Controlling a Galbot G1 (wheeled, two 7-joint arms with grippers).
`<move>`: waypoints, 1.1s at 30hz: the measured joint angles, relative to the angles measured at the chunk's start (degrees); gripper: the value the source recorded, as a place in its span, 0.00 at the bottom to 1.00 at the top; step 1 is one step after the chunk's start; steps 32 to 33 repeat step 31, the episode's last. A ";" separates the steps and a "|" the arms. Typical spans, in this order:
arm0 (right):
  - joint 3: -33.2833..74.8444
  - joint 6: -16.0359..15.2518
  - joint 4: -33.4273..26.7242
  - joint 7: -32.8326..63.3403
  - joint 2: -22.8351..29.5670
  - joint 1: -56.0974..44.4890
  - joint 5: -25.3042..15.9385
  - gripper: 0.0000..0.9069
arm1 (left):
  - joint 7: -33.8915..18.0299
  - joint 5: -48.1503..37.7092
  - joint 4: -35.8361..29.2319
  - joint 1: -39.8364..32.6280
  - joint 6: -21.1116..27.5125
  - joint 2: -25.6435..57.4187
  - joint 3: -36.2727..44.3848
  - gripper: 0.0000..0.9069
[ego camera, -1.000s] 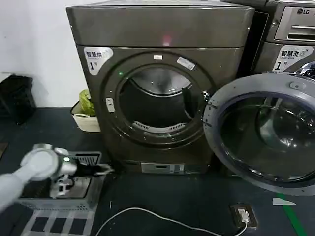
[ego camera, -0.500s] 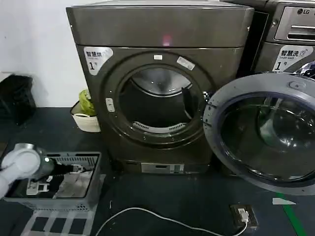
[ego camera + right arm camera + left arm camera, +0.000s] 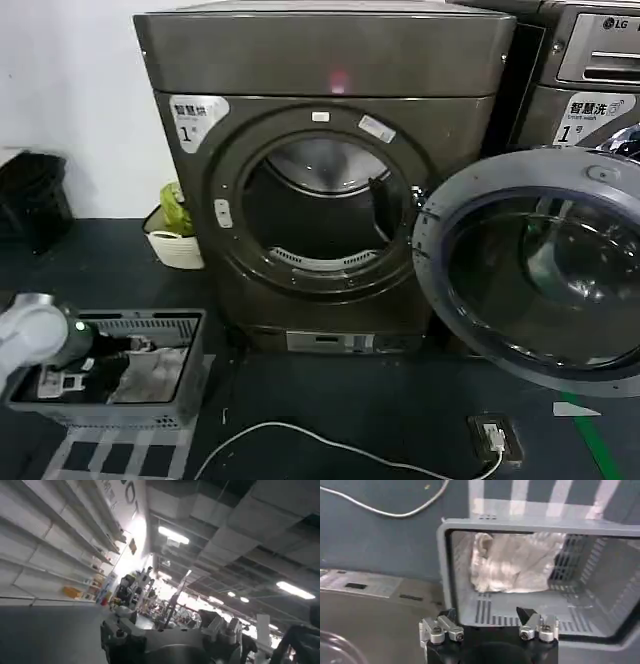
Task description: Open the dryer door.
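The dryer stands in the middle with its drum opening uncovered. The dryer door hangs swung out to the right, its grey inner face and dark glass toward me. My left gripper is low at the left, far from the door, over a grey slatted basket. In the left wrist view this gripper is open and holds nothing, above the basket's rim and a pale cloth inside. In its own wrist view my right gripper is open, pointing at a room and ceiling.
The LG-logo machine stands behind the open door. A white cable runs across the dark floor to a plug block. A white tub with green contents sits left of the dryer, and a black object farther left.
My left arm has drawn back leftward from near the dryer's base to over the grey basket. The dryer door has stayed swung open.
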 joint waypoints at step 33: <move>-1.74 3.03 -0.61 -1.87 0.50 1.11 -0.36 1.00 | 0.44 12.30 6.00 2.75 0.04 -1.11 -6.74 1.00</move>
